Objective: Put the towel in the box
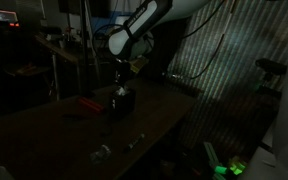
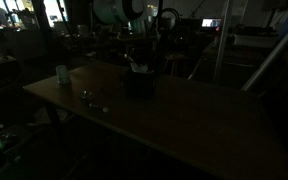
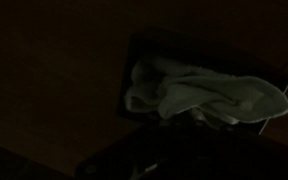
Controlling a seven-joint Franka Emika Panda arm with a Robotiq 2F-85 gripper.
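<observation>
The scene is very dark. A pale towel [image 3: 204, 95] lies crumpled in a small dark box [image 3: 134, 50] on the table. In both exterior views the towel shows as a pale patch [image 1: 121, 92] [image 2: 137, 67] at the top of the box [image 1: 122, 104] [image 2: 139, 82]. My gripper [image 1: 121, 76] [image 2: 136, 52] hangs just above the box. In the wrist view its fingers [image 3: 182, 150] are lost in shadow at the bottom edge. I cannot tell if they are open or shut, or if they touch the towel.
A red object [image 1: 89, 101] lies beside the box. Small bits [image 1: 102, 153] [image 1: 134, 141] lie near the table's front edge. A pale cup [image 2: 62, 73] stands near the table's edge, with small items [image 2: 87, 95] close by. Dark clutter stands behind the table.
</observation>
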